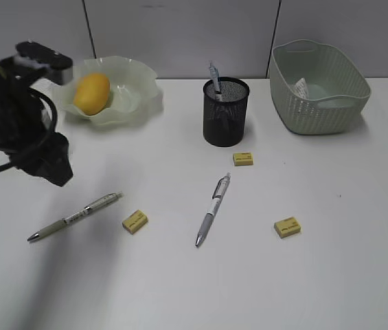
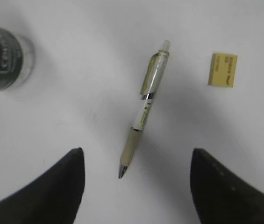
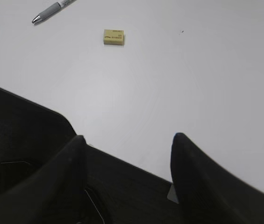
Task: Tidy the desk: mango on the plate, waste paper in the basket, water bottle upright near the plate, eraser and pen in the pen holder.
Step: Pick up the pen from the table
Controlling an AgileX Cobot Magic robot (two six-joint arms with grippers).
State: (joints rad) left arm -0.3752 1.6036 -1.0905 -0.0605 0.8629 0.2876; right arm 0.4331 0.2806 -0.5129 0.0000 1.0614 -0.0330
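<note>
The green-barrelled pen [image 2: 143, 111] lies flat on the desk [image 1: 345, 275], right between the left gripper's [image 2: 136, 179] wide-spread fingers [image 2: 52, 191], tip nearest them, untouched. One eraser [image 2: 223, 69] sits off beyond the far finger, the water bottle [image 2: 3, 56] at the other edge. The left arm hangs over the desk's left side, wrist pointing down. The right gripper [image 3: 127, 154] hovers spread and empty at the desk's near edge.

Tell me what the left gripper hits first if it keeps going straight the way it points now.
Most likely the green pen lying on the desk: it sits between the open fingers of the left gripper. How far down it lies is unclear.
</note>
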